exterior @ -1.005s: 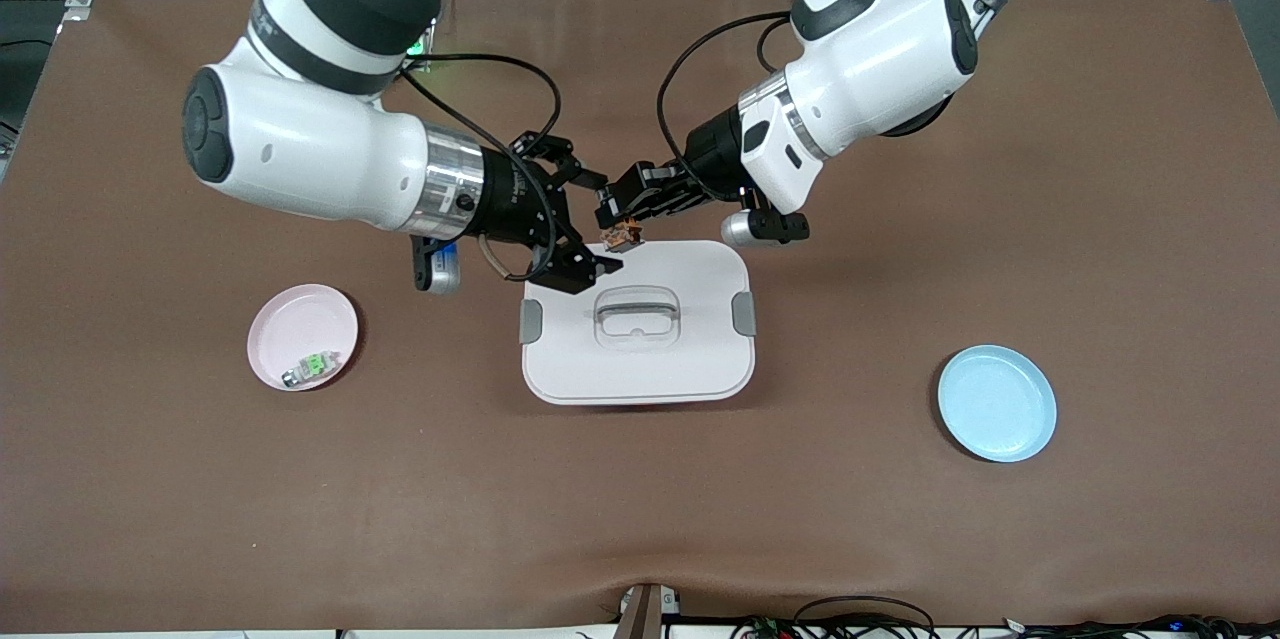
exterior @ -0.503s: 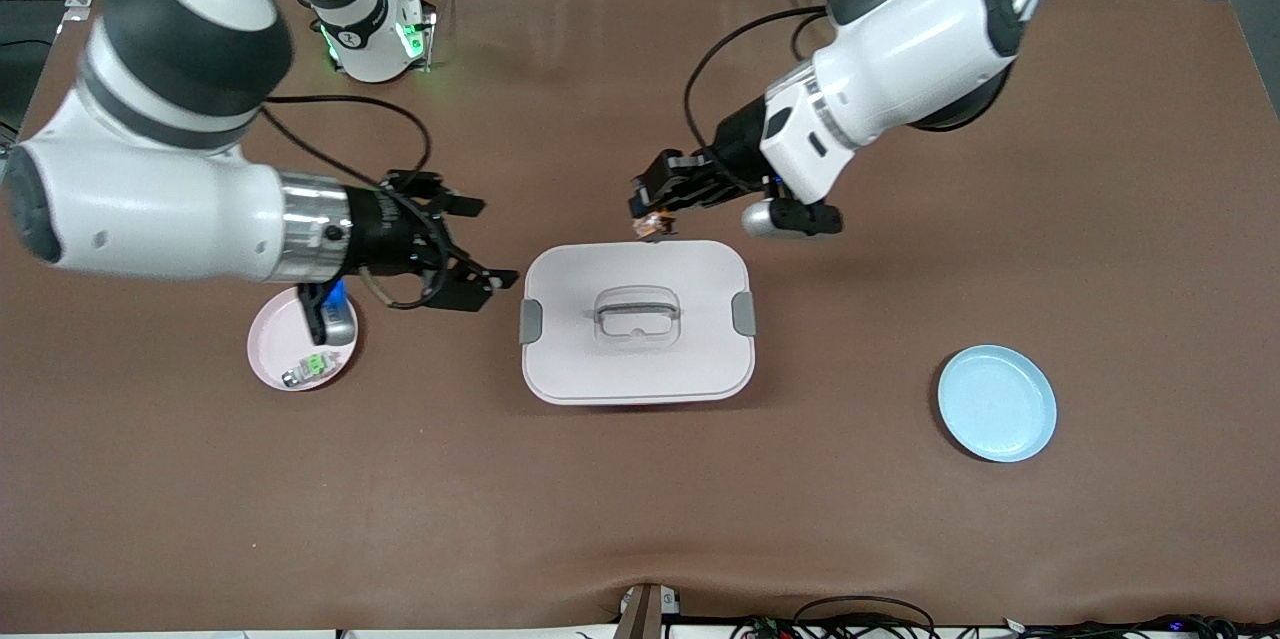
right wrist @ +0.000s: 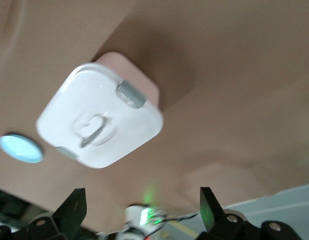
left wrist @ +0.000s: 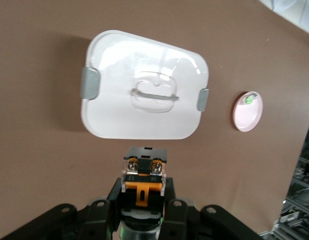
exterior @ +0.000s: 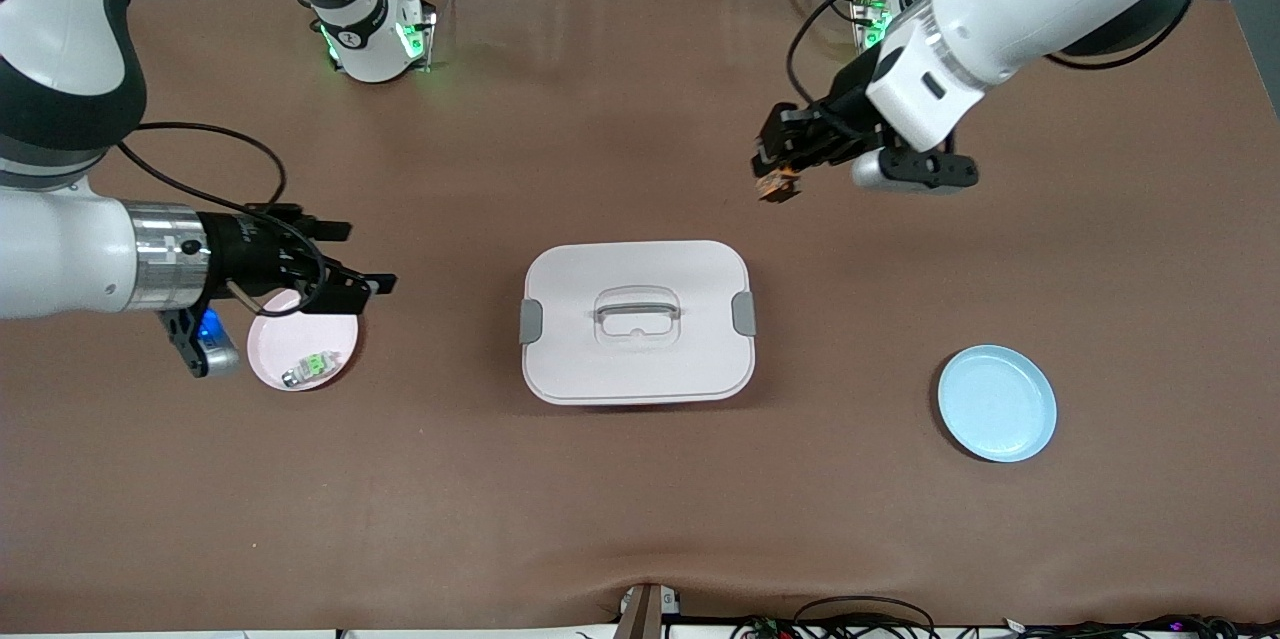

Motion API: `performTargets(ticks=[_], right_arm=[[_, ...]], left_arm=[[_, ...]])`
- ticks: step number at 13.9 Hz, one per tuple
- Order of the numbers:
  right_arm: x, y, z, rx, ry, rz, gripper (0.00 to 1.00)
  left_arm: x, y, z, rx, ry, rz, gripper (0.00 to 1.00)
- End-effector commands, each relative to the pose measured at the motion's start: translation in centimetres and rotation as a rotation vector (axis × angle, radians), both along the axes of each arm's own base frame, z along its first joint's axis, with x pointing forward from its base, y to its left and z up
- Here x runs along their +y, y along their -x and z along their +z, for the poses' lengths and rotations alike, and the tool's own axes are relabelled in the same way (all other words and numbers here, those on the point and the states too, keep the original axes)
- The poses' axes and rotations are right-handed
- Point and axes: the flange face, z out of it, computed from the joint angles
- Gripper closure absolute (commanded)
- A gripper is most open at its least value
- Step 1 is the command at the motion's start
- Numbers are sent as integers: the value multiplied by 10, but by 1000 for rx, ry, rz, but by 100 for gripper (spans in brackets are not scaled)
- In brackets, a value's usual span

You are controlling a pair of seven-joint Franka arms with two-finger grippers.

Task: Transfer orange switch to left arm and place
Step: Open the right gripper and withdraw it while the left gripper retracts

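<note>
The orange switch (exterior: 777, 187), black with an orange end, is clamped in my left gripper (exterior: 775, 169), which is shut on it over bare table off the box's corner, toward the left arm's end. The left wrist view shows the switch (left wrist: 144, 172) gripped between the black fingers (left wrist: 113, 197), with the white box (left wrist: 144, 95) below. The box (exterior: 637, 319), lid on, sits mid-table. My right gripper (exterior: 362, 257) stands open and holds nothing, over the rim of the pink plate (exterior: 290, 374). Its fingers (right wrist: 72, 210) are spread wide, and the box (right wrist: 102, 115) shows farther off.
In the pink plate lies a small clear component with a green part (exterior: 310, 366). A light-blue plate (exterior: 997, 403) rests toward the left arm's end, nearer the camera than the box. Both arm bases (exterior: 370, 29) glow green along the table's back edge.
My left gripper carried the switch off the box's edge toward the left arm's end. My right gripper drew back, open, from the box to over the pink plate.
</note>
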Motion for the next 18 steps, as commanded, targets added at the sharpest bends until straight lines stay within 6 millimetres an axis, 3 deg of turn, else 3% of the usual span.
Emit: performTargets(ticks=[1, 4, 6, 8, 10, 12, 15, 18], right_arm=[[-36, 7, 8, -88, 59, 213, 0], [-100, 4, 3, -161, 74, 423, 0], [-119, 4, 0, -183, 136, 567, 0], [-120, 6, 8, -198, 185, 646, 0], [-125, 8, 10, -198, 189, 641, 0], [-142, 11, 22, -218, 198, 601, 0], [-150, 14, 32, -231, 213, 588, 0], [-150, 25, 52, -258, 196, 596, 0]], left_arm=[[45, 1, 6, 12, -55, -82, 100], [97, -5, 13, 11, -157, -153, 100], [135, -10, 22, 17, -278, -132, 100], [190, -20, 21, 56, -333, -38, 100], [231, -32, 9, 81, -357, 26, 100], [253, -41, -1, 84, -450, 52, 100], [299, -57, -14, 81, -451, 172, 100], [315, -72, -29, 122, -429, 418, 100]])
